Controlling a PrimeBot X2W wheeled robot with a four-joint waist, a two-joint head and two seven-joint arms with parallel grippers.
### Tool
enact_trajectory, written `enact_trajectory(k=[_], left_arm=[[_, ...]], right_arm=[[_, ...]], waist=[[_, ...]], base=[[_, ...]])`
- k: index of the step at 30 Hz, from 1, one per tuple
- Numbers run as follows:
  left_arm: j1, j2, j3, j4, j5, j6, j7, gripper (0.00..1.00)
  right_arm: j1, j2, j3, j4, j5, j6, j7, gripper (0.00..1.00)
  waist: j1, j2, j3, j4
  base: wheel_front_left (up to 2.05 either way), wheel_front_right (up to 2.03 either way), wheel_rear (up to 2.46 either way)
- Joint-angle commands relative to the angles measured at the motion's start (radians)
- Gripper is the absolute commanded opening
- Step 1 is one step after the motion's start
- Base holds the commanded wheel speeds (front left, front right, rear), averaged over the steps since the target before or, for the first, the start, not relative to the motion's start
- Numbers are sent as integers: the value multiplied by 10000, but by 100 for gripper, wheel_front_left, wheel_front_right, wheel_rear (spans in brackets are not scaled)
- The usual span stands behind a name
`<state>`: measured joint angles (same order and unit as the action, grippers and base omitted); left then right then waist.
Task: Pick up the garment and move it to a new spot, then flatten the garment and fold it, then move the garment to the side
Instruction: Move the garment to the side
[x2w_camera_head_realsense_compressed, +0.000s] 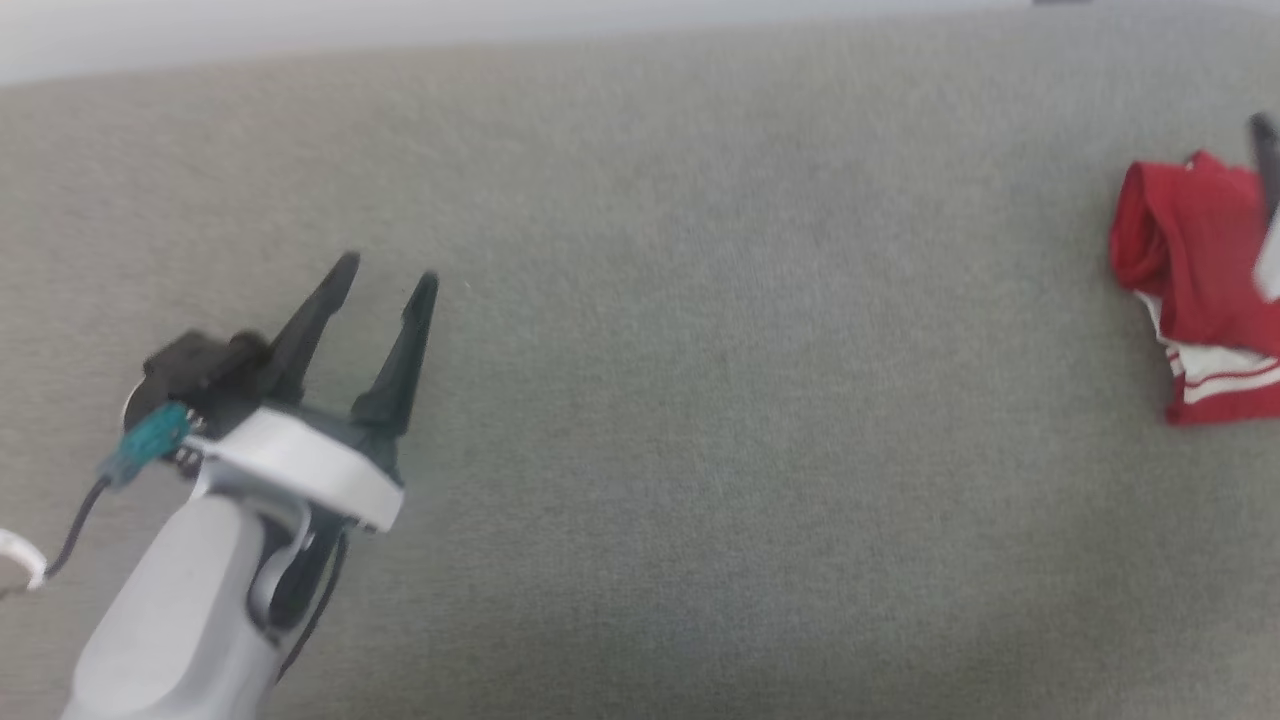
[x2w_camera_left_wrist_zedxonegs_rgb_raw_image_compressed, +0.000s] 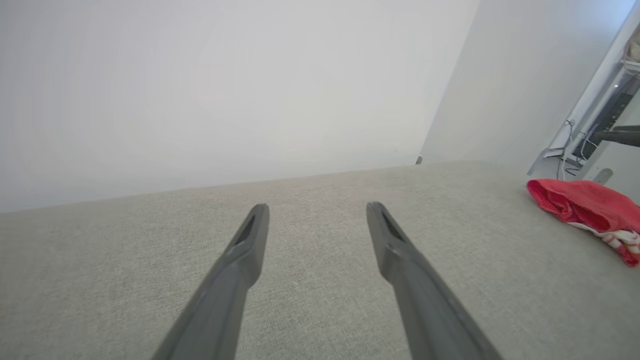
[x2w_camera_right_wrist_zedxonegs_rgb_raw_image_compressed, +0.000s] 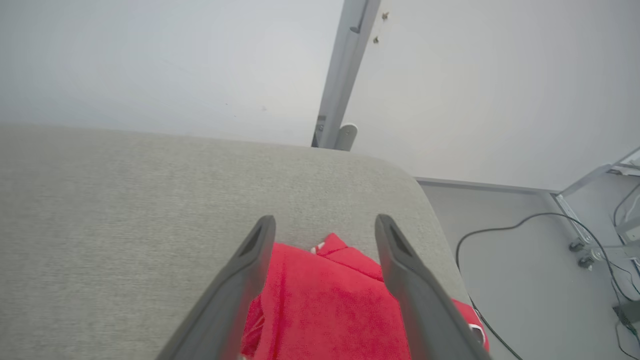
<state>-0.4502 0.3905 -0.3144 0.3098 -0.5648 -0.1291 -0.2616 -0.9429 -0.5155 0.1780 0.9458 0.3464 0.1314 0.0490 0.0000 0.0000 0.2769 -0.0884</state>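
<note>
The garment (x2w_camera_head_realsense_compressed: 1195, 270) lies folded in a red bundle with white striped trim at the far right of the grey cushioned surface (x2w_camera_head_realsense_compressed: 700, 400). My right gripper (x2w_camera_right_wrist_zedxonegs_rgb_raw_image_compressed: 325, 220) hovers just over it, open, the red cloth (x2w_camera_right_wrist_zedxonegs_rgb_raw_image_compressed: 325, 305) showing between and under its spread fingers without being pinched. One dark finger (x2w_camera_head_realsense_compressed: 1266, 160) of that gripper shows at the right edge of the head view, over the bundle. My left gripper (x2w_camera_head_realsense_compressed: 387, 271) is at the lower left, open and holding nothing, far from the garment (x2w_camera_left_wrist_zedxonegs_rgb_raw_image_compressed: 585, 205), which the left wrist view has at its right, beyond the left gripper (x2w_camera_left_wrist_zedxonegs_rgb_raw_image_compressed: 317, 207).
The grey surface ends in a rounded edge (x2w_camera_right_wrist_zedxonegs_rgb_raw_image_compressed: 425, 190) close beside the garment. Beyond it is floor with a black cable (x2w_camera_right_wrist_zedxonegs_rgb_raw_image_compressed: 500, 230) and a grey metal post (x2w_camera_right_wrist_zedxonegs_rgb_raw_image_compressed: 345, 70). A white wall (x2w_camera_left_wrist_zedxonegs_rgb_raw_image_compressed: 225, 90) runs behind the surface.
</note>
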Motion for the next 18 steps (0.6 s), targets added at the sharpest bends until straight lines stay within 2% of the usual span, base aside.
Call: enact_trajectory(k=[1,10,18], left_arm=[[244,143,130,-66,76,-14,-44,100],[1873,176,1338,-512,648,-14,-44,100],[3053,213,2201,-701,835,-14,-44,100]], right_arm=[[274,152,47,-66,-12,-13,-223,100],[1661,954,-189,-339,-25,-13,-1633,100],[2996,1325,-505,-691,-134,-13,-2566,100]], waist=[[0,0,-505,220],[0,0,-1736,537],[0,0,-2365,755]], base=[[0,0,0],[0,0,0],[0,0,0]])
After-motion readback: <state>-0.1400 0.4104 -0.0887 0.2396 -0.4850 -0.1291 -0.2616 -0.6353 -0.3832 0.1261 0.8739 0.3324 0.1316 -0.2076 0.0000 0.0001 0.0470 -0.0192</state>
